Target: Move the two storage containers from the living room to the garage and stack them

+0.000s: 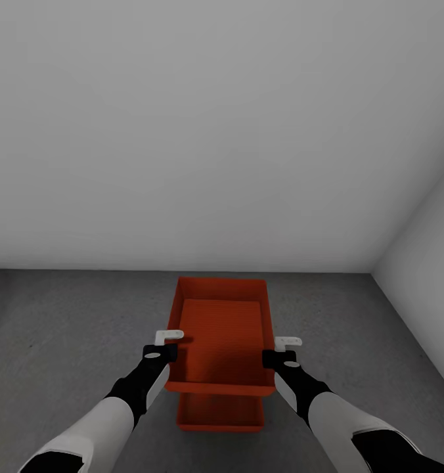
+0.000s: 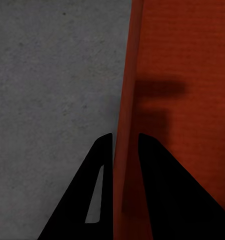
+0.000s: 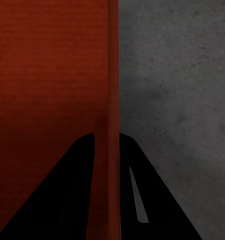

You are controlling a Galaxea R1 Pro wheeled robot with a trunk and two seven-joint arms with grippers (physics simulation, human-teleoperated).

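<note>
Plainly clamped, both ends: left gripper (image 1: 171,343) closed narrow on the left side wall of the upper storage container (image 1: 221,335), one black finger (image 2: 95,190) outside the thin wall and the other inside, as the left wrist view shows, with the wall running up between them. Same on the other side: right gripper (image 1: 286,350) pinched on the right wall of the same box, one finger (image 3: 142,200) over the grey floor side, its partner over the orange-red interior. Held level between the two grippers, open top upward, long axis pointing away from the robot. Directly beneath the held box, and nearer the robot than the grippers, the lower storage container (image 1: 219,414), its near end showing under the upper box's front edge; impossible to tell whether the two boxes touch or stay slightly apart. Outward from both grippers, dark grey matte floor (image 1: 71,328) to either side. Beyond the far end of the boxes, a plain white-grey wall (image 1: 182,131), meeting a second wall (image 1: 425,263) in a corner off past the right gripper.
</note>
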